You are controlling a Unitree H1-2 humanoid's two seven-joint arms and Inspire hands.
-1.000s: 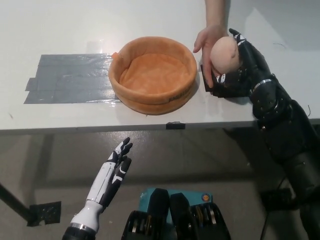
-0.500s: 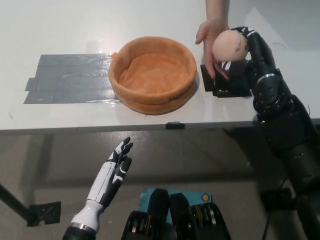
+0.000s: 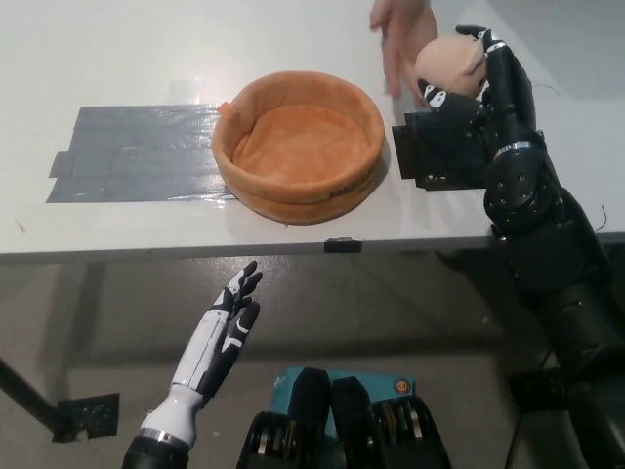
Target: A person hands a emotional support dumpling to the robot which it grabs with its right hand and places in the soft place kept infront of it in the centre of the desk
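Note:
The peach-coloured plush dumpling [image 3: 447, 64] sits in my black right hand [image 3: 476, 86], whose fingers are closed around it, lifted above the desk to the right of the basket. A person's hand [image 3: 401, 31] hovers just left of the dumpling, apart from it, at the top edge. The soft orange round basket [image 3: 299, 188] rests in the middle of the white desk, its inside bare. My white left hand [image 3: 223, 332] hangs open below the desk's front edge at the lower left.
A patch of grey tape [image 3: 137, 154] covers the desk left of the basket. A black pad [image 3: 435, 156] lies on the desk under my right hand. The desk's front edge [image 3: 244, 246] runs across the picture's middle.
My right hand has closed on the dumpling and lifted it slightly. The person's hand has let go and drawn back toward the top edge. My left hand has barely shifted.

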